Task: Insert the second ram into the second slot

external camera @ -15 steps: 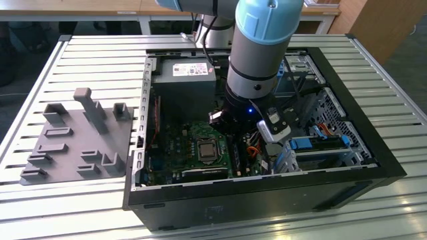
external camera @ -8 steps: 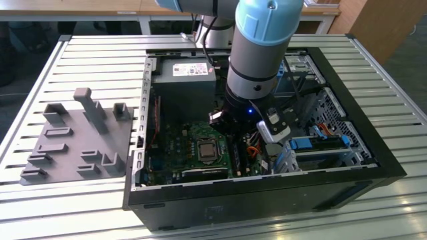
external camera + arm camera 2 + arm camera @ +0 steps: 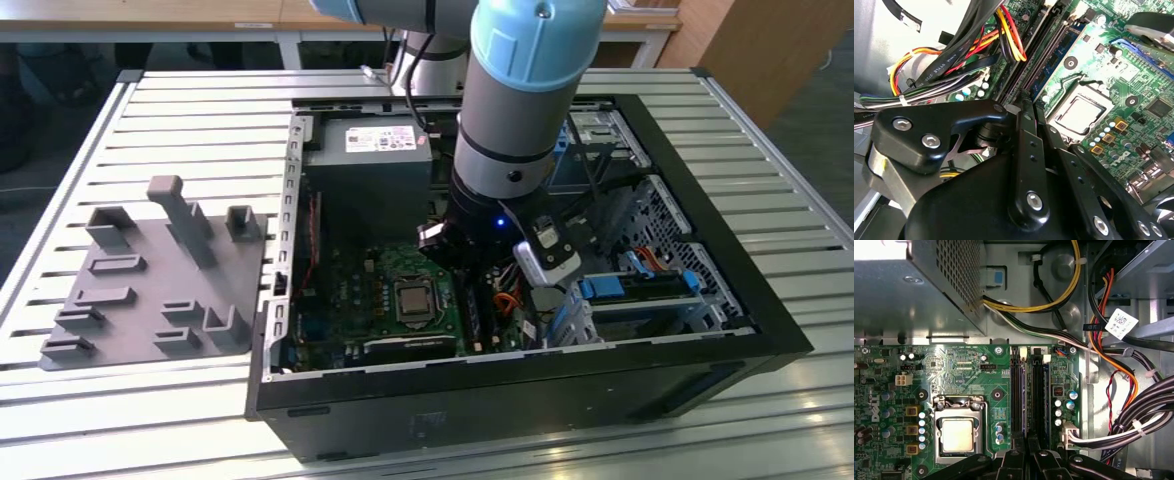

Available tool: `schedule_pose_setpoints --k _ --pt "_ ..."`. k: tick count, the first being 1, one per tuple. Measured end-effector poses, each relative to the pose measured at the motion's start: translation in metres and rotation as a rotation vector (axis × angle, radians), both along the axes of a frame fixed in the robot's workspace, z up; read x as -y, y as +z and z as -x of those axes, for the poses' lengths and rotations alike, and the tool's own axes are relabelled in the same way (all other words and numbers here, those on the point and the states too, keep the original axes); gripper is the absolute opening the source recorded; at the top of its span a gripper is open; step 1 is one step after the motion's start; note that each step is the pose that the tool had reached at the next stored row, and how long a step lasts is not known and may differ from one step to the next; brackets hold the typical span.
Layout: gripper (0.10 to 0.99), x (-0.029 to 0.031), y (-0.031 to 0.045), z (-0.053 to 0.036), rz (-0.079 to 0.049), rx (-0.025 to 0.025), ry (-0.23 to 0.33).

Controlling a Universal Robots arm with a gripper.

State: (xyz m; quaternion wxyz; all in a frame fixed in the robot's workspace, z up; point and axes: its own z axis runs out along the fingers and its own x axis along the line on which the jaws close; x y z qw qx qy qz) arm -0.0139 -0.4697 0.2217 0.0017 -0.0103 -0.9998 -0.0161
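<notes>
- The claw (image 3: 1026,449) is hanging low inside an open computer case (image 3: 534,400), at the end of a grey and light-blue arm (image 3: 521,100). It is nearly shut.
- The second ram (image 3: 1024,395), a thin dark-blue stick seen on edge, is running straight out from the claw's front end in the first wrist view. Whether it is seated, or whether the claw is touching it, cannot be told.
- A black memory slot (image 3: 1038,395) is lying just beside that stick, parallel to it.
- The green motherboard (image 3: 969,370) is lying beneath the claw, carrying the slot and a square silver processor socket (image 3: 958,434) near the claw's side.
- A bundle of cables (image 3: 1134,410) is trailing on the claw's opposite side.
- A metal power supply (image 3: 914,290) is sitting beyond the slot's far end, inside the case.
- A light-blue drive latch (image 3: 607,288) is sitting in the case near the claw, towards the exterior view's right.
- A grey holder (image 3: 147,290) with upright pegs is resting on the slatted table (image 3: 200,110), outside the case and well apart from the claw, towards the exterior view's left.
</notes>
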Motion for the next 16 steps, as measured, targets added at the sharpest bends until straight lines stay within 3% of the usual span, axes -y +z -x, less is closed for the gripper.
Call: schedule_pose_setpoints --k 16 --pt "0.137 0.0001 -0.0035 -0.0001 0.0 0.0 0.0"
